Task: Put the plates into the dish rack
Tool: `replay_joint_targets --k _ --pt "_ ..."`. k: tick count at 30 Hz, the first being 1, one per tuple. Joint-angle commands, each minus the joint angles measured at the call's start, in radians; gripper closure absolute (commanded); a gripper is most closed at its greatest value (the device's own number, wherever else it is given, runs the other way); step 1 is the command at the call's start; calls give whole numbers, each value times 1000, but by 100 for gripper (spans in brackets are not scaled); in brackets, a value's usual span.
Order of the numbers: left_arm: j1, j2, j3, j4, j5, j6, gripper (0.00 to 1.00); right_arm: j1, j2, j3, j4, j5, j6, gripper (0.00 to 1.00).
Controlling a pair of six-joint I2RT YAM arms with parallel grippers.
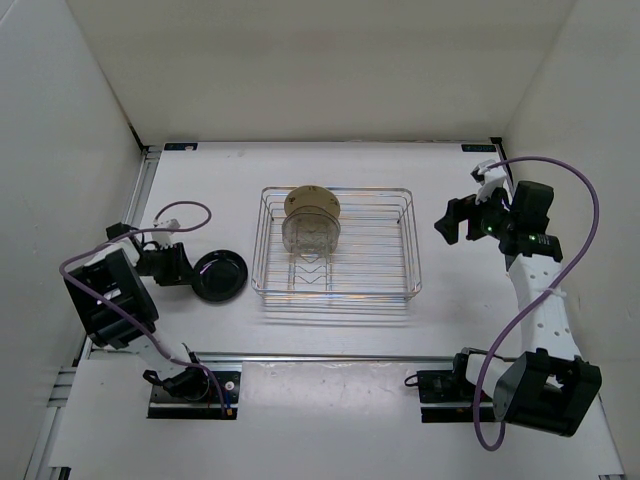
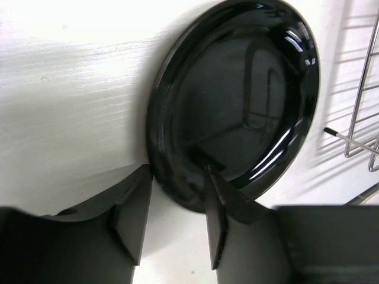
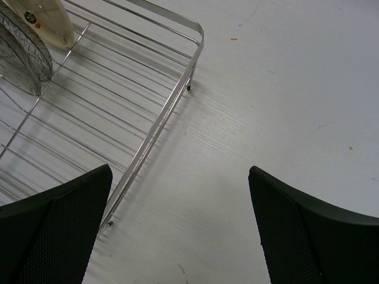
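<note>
Black plate (image 2: 237, 100) rim sits between left gripper (image 2: 177, 174) fingers.

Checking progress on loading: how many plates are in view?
3. A tan plate and a smoky-grey plate stand upright in the dish rack; a black plate lies on the table left of it. Another grey one may be hidden behind the first.

The white table (image 1: 340, 170) bears the dish rack (image 1: 380, 250) and, beside it, a black plate (image 1: 222, 275).

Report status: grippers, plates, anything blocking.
Left gripper straddling black plate rim, clamp unconfirmed. Right gripper open, empty, beside dish rack. Tan plate, grey plate racked upright. Nothing seen blocking.
</note>
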Motion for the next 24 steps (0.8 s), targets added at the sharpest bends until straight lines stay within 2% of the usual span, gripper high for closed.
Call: replay_joint_targets --k 1,3,6,7,12,18,24 --pt "-1 -1 35 -30 34 36 53 -4 -30 -6 43 -26 13 1" --pt "-1 8 35 -30 34 36 60 -4 -30 -6 43 -26 13 1" --pt "-1 18 35 -40 23 46 65 -4 -39 -6 43 -26 13 1" --pt "-1 18 35 -40 14 46 71 -4 -39 -6 43 -26 13 1" --pt "-1 27 35 -40 -5 46 79 -4 -57 -15 34 -26 13 1" --pt "-1 36 44 -49 6 55 81 -4 -66 -6 25 -35 22 1" --pt "-1 45 44 -58 18 64 74 -4 -76 3 16 -35 22 1"
